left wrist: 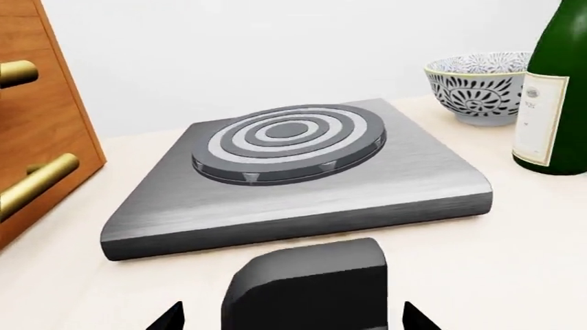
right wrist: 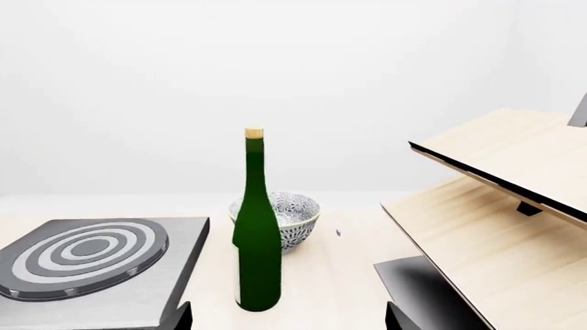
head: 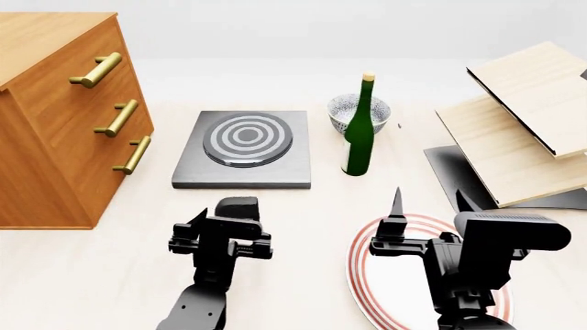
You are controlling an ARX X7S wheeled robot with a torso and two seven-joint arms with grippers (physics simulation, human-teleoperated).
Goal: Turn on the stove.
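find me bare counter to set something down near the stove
Bare counter lies in front of the stove, between the left gripper and the plate. It is crowded on the far side, where bottle and bowl stand close.

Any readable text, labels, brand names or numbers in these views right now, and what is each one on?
No text can be read in any view.
Green bottle: its cream label has only faint marks, too blurred to read.
Patterned bowl: decoration only, no words.
Stove and wooden drawer cabinet: no markings visible.
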